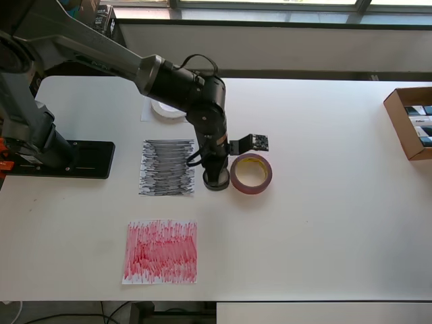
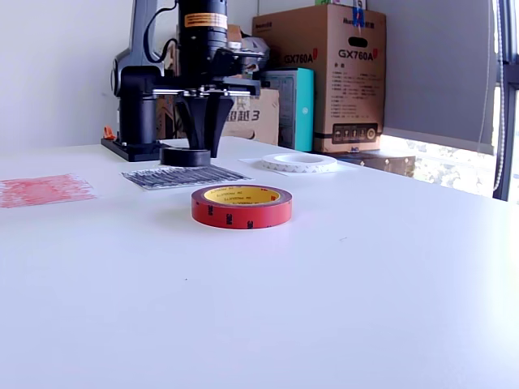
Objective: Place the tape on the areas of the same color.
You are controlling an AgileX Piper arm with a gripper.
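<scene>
Seen against the white table (image 1: 324, 223), small black ring (image 2: 185, 156) is just off the black-scribble sheet (image 1: 167, 167), at that sheet's lower right corner in the overhead view, mostly hidden there under the arm's wrist. Gripper (image 2: 197, 144) points straight down over it; in the exterior view the jaws come down at the ring, but whether they touch it can't be told. Maroon ring with yellowish core (image 1: 251, 173) lies flat on bare table just right of the gripper in the overhead view, nearer the camera in the exterior view, not on any sheet. White ring (image 2: 298, 163) lies flat on the plain white sheet (image 1: 146, 111), partly covered by the arm from above. Red-scribble sheet (image 1: 160, 251) sits below the black one in the overhead view, nothing on it. Arm base (image 1: 67, 159) on a black plate at the overhead view's left. Open cardboard box (image 1: 409, 121) at the table's right edge in the overhead view. Cardboard cartons (image 2: 328, 77) stacked behind the table in the exterior view.
</scene>
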